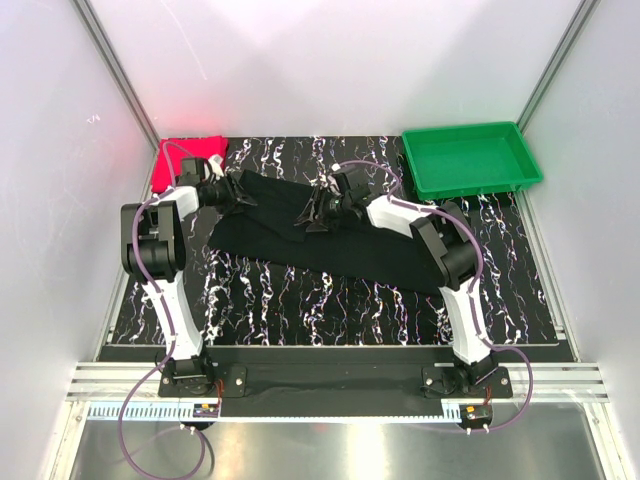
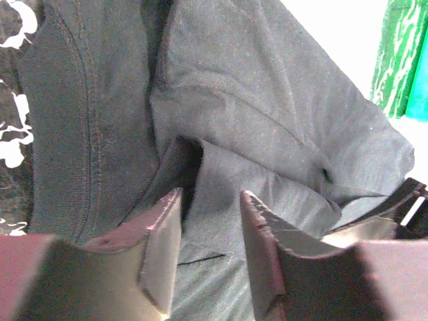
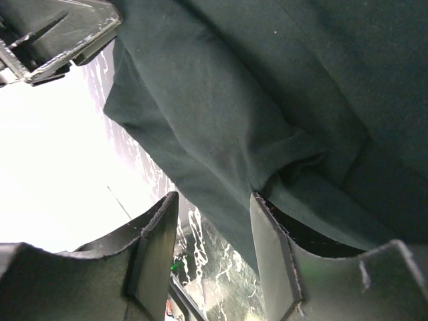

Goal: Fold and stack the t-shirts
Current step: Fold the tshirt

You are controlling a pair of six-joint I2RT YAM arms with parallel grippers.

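**Table** (image 1: 300, 315) — black top veined with white. Both arm bases are bolted at its near edge.

**Black t-shirt** (image 1: 340, 255) — lies unfolded and rumpled across the middle of the table, slanting from near right to far left.

**Left pincer** (image 1: 238, 196) — low over the black shirt's far left end. Its jaws stand apart with a raised ridge of cloth just past the fingertips, and nothing is clamped.

**Right pincer** (image 1: 312, 214) — low over the shirt's far edge, near its middle. Its jaws stand apart above a crease, and nothing is clamped.

**Red t-shirt** (image 1: 190, 152) — a flat bundle in the far left corner, just beyond the left wrist.

**Green tray** (image 1: 470, 160) — far right corner, close to the black shirt's right end.
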